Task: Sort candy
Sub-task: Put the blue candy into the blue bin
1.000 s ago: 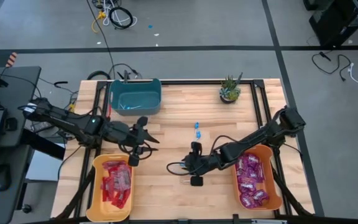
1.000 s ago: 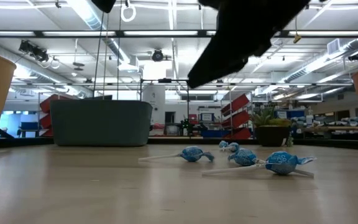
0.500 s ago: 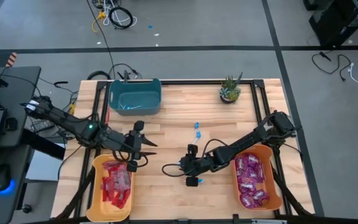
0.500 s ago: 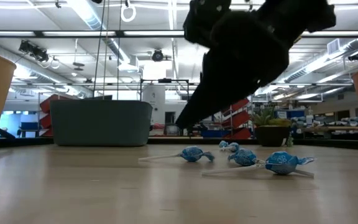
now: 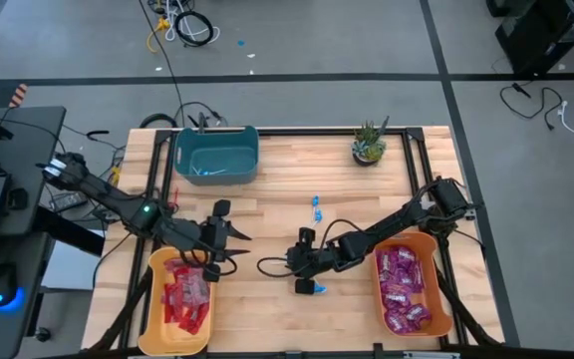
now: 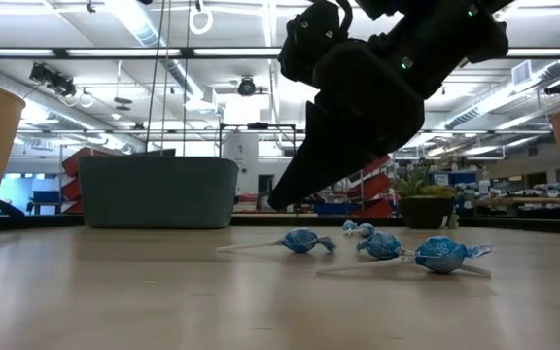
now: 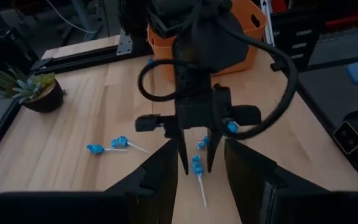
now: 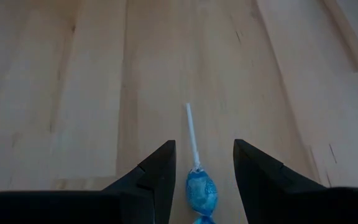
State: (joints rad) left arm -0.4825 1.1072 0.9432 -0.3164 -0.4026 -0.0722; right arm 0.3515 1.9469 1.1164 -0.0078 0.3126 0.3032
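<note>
A blue lollipop (image 8: 201,190) lies on the wood near the table's middle, its white stick (image 8: 191,130) pointing away from my right gripper (image 8: 204,144). That gripper is open, hangs low over the lollipop with a finger on either side of its head, and touches nothing. Two more blue lollipops (image 5: 316,206) lie farther back. My left gripper (image 5: 229,239) is open and holds nothing, at the far end of the yellow bin (image 5: 153,299) of red packets (image 5: 185,294). Purple packets (image 5: 402,289) fill the orange bin (image 5: 436,289).
A teal bin (image 5: 217,152) stands at the far left of the table and a small potted plant (image 5: 369,143) at the far right. Bare wood lies between the two arms and toward the near edge.
My right gripper has come down toward the table and a little toward its left edge, ending low over the single lollipop. My left gripper has swung toward the near edge, toward the yellow bin. Neither has changed its opening, and no candy has moved.
</note>
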